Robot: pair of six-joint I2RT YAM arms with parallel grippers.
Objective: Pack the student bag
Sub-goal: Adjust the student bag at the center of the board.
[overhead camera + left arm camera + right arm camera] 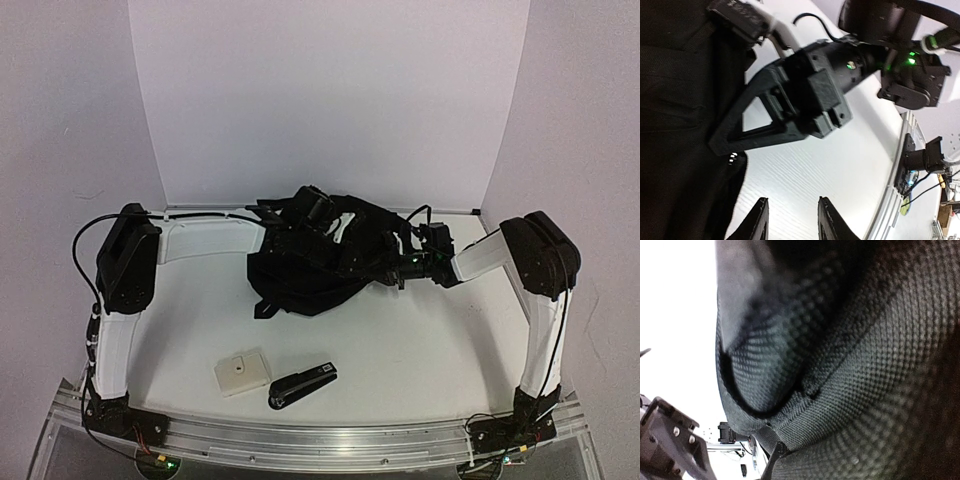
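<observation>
Short of student bag point(310, 272), stapler point(302, 384) beside box point(242, 372)

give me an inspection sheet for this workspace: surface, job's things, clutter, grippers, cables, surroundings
surface: white table, metal rail along its near edge
job's things: student bag slumped at the back centre, between the two arms
clutter: beige box and black stapler side by side near the front edge, outside the bag
grippers: left gripper open, nothing between its fingers, beside the bag; right gripper shut on the bag's fabric
cables: black cable loops out by the left arm
surroundings: white backdrop panels on three sides
</observation>
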